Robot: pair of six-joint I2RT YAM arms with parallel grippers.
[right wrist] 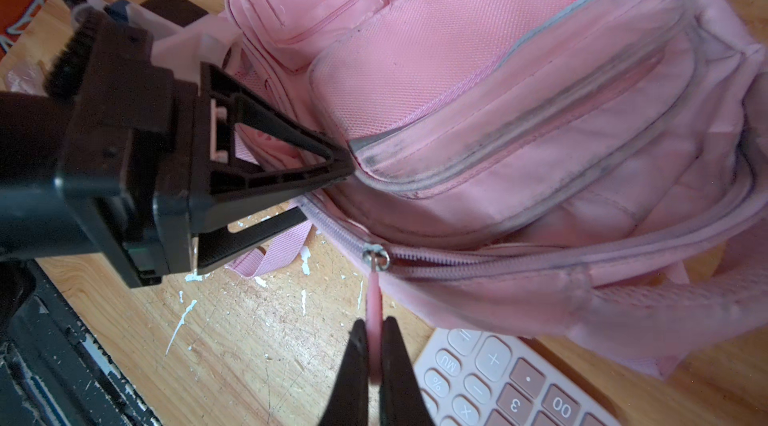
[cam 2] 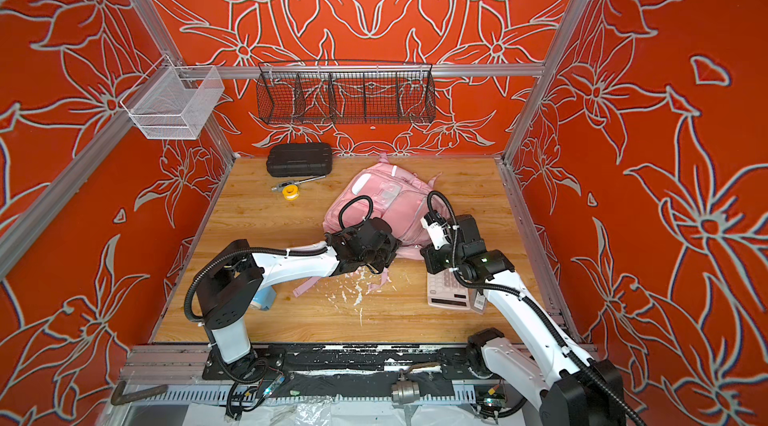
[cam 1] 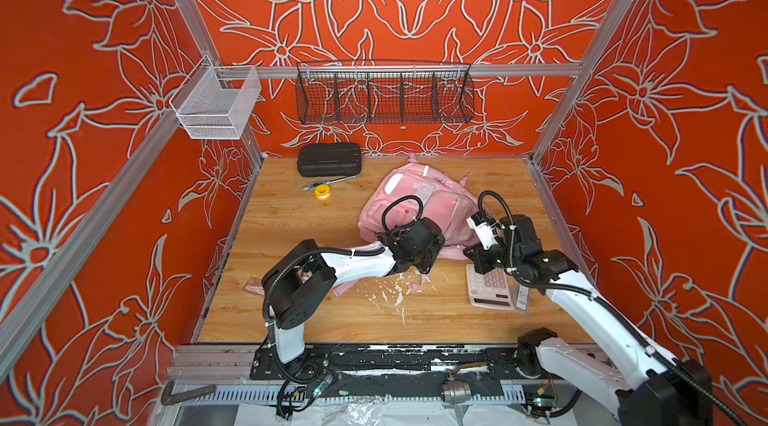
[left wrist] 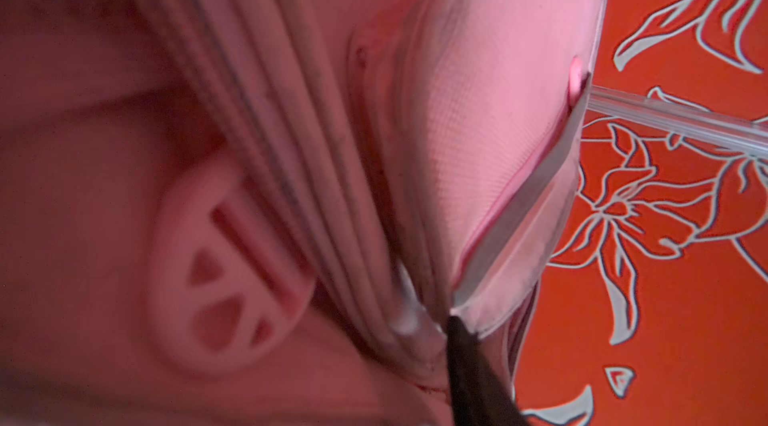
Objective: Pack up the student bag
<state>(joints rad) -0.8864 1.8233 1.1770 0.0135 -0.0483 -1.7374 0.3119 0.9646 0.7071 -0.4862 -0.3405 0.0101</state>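
The student bag (cam 1: 419,203) (cam 2: 390,211) is a pale-pink backpack lying front-up on the wooden table, in both top views. In the right wrist view my left gripper (right wrist: 330,191) comes in from the side and is closing on the lower edge of the bag (right wrist: 540,112), by a grey zipper trim. The left wrist view is filled with pink fabric (left wrist: 478,112), and only one black finger (left wrist: 469,378) shows. My right gripper (right wrist: 376,340) is shut on the pink zipper pull (right wrist: 375,299), which hangs from the metal slider (right wrist: 376,257) of the main zip.
A pink calculator (cam 1: 488,291) (right wrist: 519,382) lies under my right arm, beside a small packet (cam 1: 521,297). A black ribbed case (cam 1: 329,159), a metal tool (cam 1: 328,183) and a yellow tape roll (cam 1: 322,192) sit at the back left. Wire baskets (cam 1: 384,95) (cam 1: 216,103) hang above.
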